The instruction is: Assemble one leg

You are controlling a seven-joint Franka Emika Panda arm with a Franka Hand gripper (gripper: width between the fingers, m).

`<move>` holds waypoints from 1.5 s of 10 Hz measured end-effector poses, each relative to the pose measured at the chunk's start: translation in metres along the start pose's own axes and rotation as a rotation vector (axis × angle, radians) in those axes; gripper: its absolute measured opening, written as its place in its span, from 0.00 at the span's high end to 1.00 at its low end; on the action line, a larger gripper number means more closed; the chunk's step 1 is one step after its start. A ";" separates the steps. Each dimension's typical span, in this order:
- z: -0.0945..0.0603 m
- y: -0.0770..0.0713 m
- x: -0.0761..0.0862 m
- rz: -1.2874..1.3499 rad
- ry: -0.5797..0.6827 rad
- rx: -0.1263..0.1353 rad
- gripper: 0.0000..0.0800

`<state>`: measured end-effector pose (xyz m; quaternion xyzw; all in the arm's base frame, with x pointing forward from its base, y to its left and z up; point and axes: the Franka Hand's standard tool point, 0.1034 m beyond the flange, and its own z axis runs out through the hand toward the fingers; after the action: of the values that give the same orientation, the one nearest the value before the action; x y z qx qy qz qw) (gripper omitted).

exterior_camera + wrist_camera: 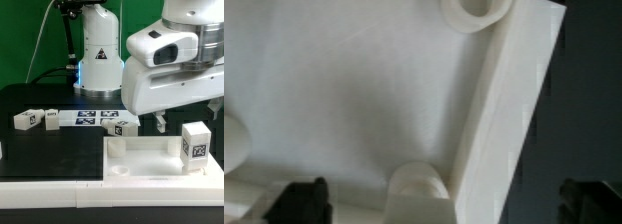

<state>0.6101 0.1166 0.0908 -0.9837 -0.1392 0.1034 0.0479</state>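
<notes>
Exterior view: leg (195, 143), upright, tag facing the camera, standing in the white tray (135, 160) toward the exterior view's right, just below the gripper (187, 116); three other posts (25, 119) lying on the black table (45, 150), near the marker board (95, 117).
Wrist view: tray floor and raised rim; round corner socket (475, 14); black fingertips (303, 196) well apart, jaws holding nothing.

Exterior view: low, mid-range, facing across the table (40, 100) toward the arm's base (100, 50).
Wrist view: very close, facing down past the gripper (443, 200) onto the white tray (367, 100) (150, 158).
Shared: white tray's inner floor.
</notes>
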 end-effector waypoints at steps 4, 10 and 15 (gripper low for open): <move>-0.009 0.007 0.016 0.027 0.036 -0.004 0.19; -0.005 0.011 0.034 0.028 0.071 -0.004 0.19; -0.004 0.010 0.034 0.026 0.070 -0.004 0.62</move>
<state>0.6453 0.1160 0.0871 -0.9886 -0.1247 0.0692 0.0494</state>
